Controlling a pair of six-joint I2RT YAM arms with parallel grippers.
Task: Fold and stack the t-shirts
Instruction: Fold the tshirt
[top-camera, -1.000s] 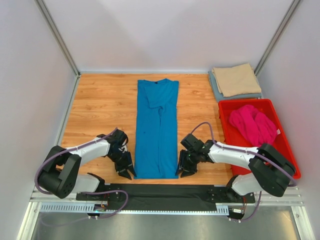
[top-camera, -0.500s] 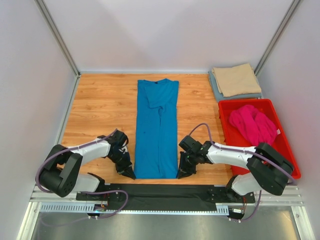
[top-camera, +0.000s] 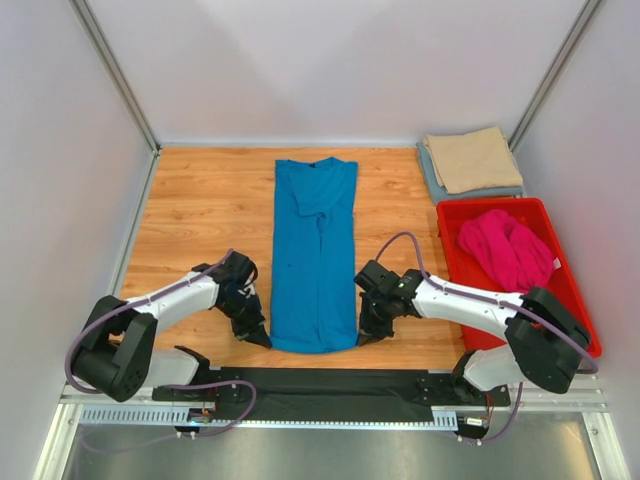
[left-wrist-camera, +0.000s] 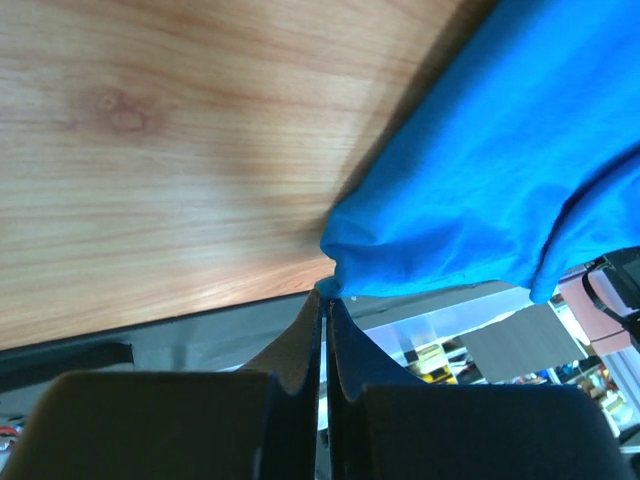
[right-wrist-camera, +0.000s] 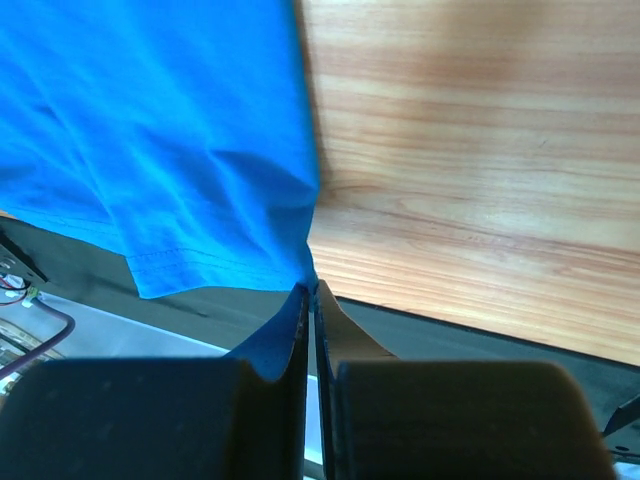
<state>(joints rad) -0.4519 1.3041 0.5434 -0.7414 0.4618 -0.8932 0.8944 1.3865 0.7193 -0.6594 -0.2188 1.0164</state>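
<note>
You see the blue shirt (top-camera: 315, 260) folded lengthwise into a narrow strip at the centre of the wooden table (top-camera: 200, 220), with white walls (top-camera: 330, 70) on three sides. Left gripper (top-camera: 258, 338) and right gripper (top-camera: 362, 335): jaws pinched tight, one on each near hem corner.

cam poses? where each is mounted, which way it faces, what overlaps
Top external: fixed above and behind the bases, looking down at the table; left arm and right arm show whole.
Left wrist: on the left arm, looking along the left tool, shut on a near hem corner of the blue t-shirt.
Right wrist: likewise, right tool on the other hem corner.
Shared: all three see the shirt's hem and the wood.
</note>
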